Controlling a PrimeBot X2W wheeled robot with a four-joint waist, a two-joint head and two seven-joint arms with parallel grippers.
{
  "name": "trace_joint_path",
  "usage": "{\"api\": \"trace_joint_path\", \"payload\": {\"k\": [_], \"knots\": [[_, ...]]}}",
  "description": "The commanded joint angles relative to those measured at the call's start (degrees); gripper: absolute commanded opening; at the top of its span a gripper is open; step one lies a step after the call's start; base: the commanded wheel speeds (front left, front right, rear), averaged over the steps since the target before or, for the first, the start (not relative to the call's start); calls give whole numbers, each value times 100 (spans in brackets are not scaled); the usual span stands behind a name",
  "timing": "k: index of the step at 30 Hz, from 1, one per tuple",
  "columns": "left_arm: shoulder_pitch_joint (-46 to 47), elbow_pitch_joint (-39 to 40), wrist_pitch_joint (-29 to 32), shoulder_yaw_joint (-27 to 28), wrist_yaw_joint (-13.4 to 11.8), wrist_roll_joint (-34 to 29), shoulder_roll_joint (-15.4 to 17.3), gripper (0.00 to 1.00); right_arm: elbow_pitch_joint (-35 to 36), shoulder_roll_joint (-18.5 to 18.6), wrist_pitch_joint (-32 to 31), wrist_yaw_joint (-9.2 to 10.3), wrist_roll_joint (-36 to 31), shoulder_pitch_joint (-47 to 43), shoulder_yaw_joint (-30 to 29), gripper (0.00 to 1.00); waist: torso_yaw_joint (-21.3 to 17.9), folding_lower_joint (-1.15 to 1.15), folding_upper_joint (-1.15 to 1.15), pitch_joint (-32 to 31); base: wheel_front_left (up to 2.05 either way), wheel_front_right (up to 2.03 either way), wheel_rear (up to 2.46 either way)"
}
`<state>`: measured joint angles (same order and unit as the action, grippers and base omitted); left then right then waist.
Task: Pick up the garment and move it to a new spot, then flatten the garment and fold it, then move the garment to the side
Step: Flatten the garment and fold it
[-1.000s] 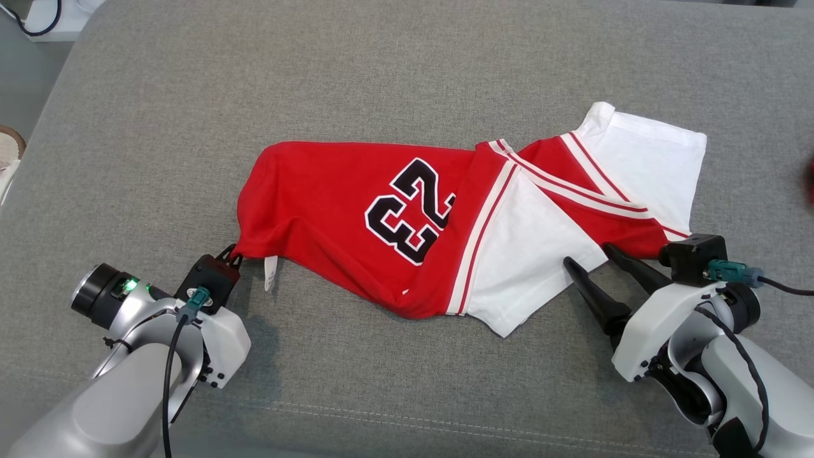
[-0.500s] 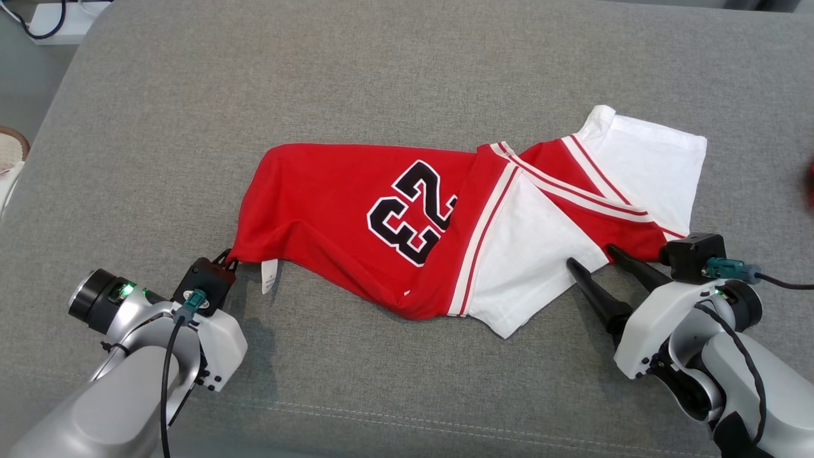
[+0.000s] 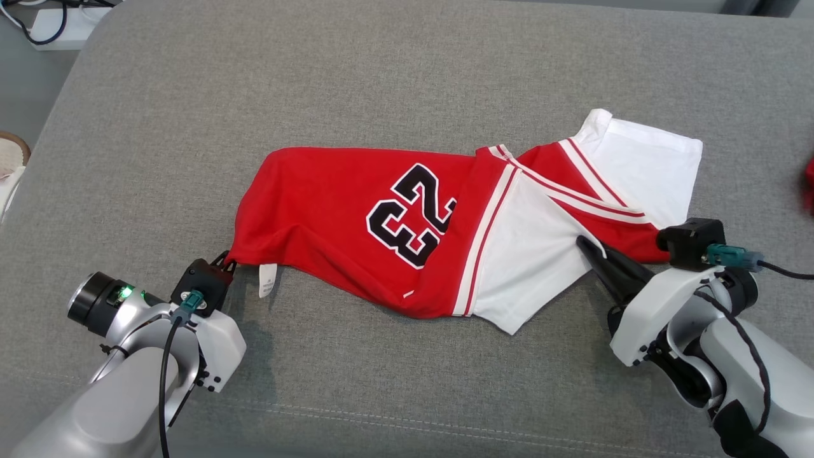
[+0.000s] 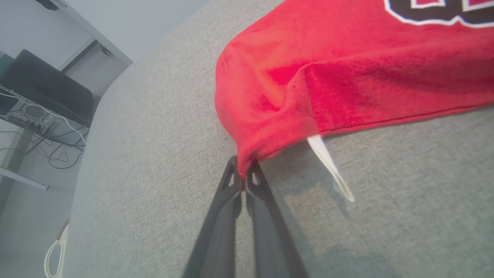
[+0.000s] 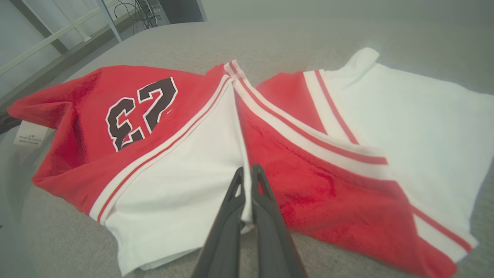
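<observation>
Pinching down at both ends now: the left gripper (image 3: 227,257) is clamped on the red hem corner of the garment (image 3: 331,203), and the right gripper (image 3: 588,245) is squeezed tight on the edge of a white panel. The jersey stretches between the two grippers, lying low on the grey cushion (image 3: 407,70), its number patch ahead of the left gripper and towards the right one.

Progress looks early. Both grips are set, but the cloth is twisted, one white panel lapped over the red, so flattening, folding and the move aside all look still to do.

A white care label (image 3: 267,280) dangles just beside the left fingertips. Beyond the left arm, off the cushion, sit a power strip (image 3: 60,24) and a shoe (image 3: 9,152). Something red (image 3: 809,184) peeks in outboard of the right gripper. Nothing blocks the cushion ahead.
</observation>
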<state>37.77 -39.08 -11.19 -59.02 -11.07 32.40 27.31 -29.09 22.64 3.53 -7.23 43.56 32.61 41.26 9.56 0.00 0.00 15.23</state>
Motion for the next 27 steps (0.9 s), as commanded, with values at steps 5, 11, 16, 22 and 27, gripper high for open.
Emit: {"api": "trace_joint_path", "payload": {"k": [5, 11, 16, 22, 27], "knots": [[215, 102, -90, 227, 30, 52, 260, 0, 677, 273, 245, -25, 218, 251, -214, 0, -77, 0, 0, -107, 0, 0, 0], [753, 507, -46, 309, 135, -38, 451, 0, 1377, 632, -29, -25, 418, 871, -539, 0, -120, 0, 0, -224, 0, 0, 0], [1598, 1035, 290, 377, 387, -208, 788, 0, 1555, 772, -550, -25, 684, 1568, -834, 0, -160, 0, 0, -336, 0, 0, 0], [2469, 1150, 878, 456, 989, -20, 788, 0, 633, 332, -1486, -25, 1293, 2333, -1140, 0, -213, 0, 0, -402, 0, 0, 0], [3130, 576, 1145, 584, 1377, 230, 527, 0, -245, -150, -1652, -25, 1292, 3249, -1367, 0, -201, 0, 0, -340, 0, 0, 0]]}}
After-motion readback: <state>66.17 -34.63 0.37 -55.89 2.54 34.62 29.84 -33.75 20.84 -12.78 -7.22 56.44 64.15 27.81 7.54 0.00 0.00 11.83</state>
